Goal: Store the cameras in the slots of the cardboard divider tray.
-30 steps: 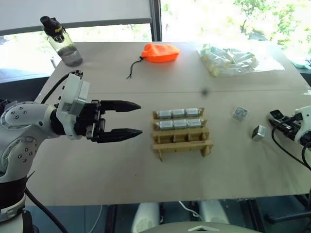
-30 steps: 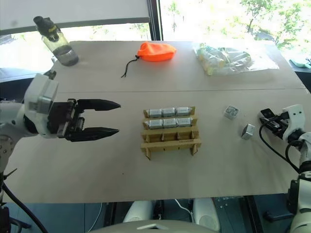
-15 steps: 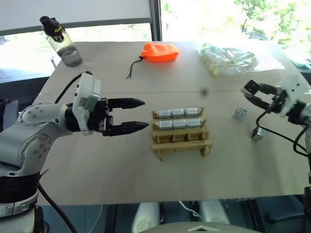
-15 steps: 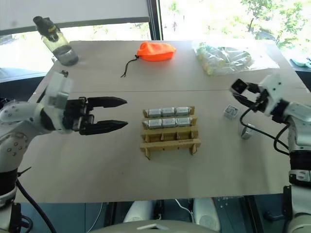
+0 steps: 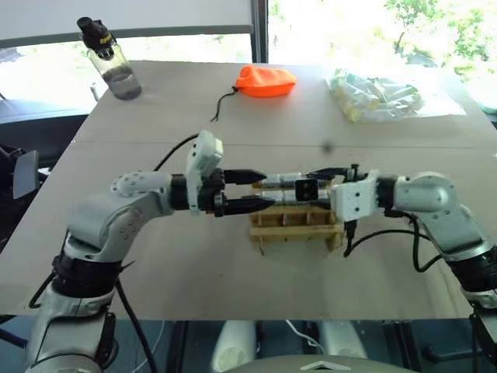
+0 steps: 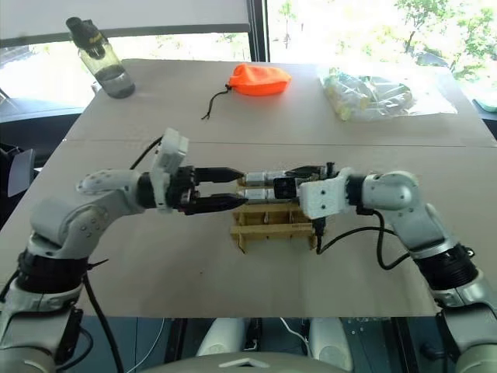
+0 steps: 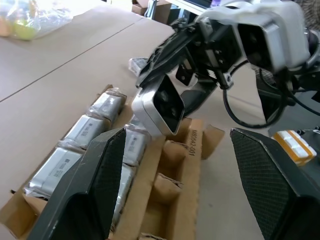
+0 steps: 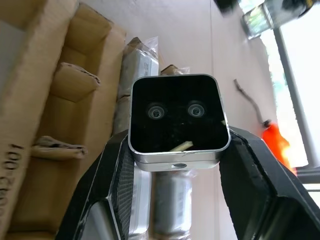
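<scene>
Silver camera (image 8: 176,120) held above the part-filled cardboard divider tray (image 5: 295,225).

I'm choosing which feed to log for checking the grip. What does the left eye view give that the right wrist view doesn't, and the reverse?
Left eye view, not the wrist: the left gripper, open near the tray's left end, and the clear bag at the table's far right.

Right wrist view, not the eye: the two small lenses on the camera's dark face, and a printed number on the tray's cardboard.

Both: the right gripper shut on the camera above the cardboard divider tray, the wrapped cameras in its slots, and the orange pouch.
</scene>
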Available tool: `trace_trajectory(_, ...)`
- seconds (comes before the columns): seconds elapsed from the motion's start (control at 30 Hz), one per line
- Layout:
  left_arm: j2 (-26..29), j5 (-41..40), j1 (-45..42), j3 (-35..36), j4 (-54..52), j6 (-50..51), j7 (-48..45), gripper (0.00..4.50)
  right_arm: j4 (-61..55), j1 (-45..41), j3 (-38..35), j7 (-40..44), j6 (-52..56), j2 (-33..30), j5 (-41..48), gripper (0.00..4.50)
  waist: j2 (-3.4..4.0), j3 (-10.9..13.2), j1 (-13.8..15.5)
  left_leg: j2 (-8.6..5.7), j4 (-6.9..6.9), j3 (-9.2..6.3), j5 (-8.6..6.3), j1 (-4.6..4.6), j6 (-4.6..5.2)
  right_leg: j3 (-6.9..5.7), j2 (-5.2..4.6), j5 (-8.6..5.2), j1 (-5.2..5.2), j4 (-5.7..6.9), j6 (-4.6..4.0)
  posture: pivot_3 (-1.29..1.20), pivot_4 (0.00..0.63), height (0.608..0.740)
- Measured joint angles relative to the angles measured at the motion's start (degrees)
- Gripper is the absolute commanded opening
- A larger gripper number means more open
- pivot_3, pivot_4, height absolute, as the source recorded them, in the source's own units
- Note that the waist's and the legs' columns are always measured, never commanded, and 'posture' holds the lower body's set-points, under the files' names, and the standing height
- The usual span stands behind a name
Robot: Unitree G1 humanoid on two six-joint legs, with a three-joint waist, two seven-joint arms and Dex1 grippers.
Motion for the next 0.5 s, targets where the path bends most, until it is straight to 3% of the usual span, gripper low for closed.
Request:
trace_trajectory(0.23,-2.15,1.58,-3.27,-2.19,3.57,4.17,1.30,3.45,4.94,-3.04,1.76,-10.86,-14.96,1.92,-12.34,1.87,-0.07,0.04,-0.08,0.01,0.03,-0.03,0.00,-0.14,-0.01,-0.03,-0.02,0.00,-0.10,-0.02,0.00,0.00,0.150,0.726)
trace_trajectory(0.5,-2.43,1.95,-5.59,-2.17,4.48,5.24,-0.66,3.45,7.99,-3.30,2.12,-12.61,-21.65,0.95,-13.89,1.87,-0.07,0.04,-0.08,0.01,0.12,-0.04,0.01,-0.21,-0.02,-0.05,-0.04,0.00,-0.15,0.00,0.00,0.00,0.150,0.726)
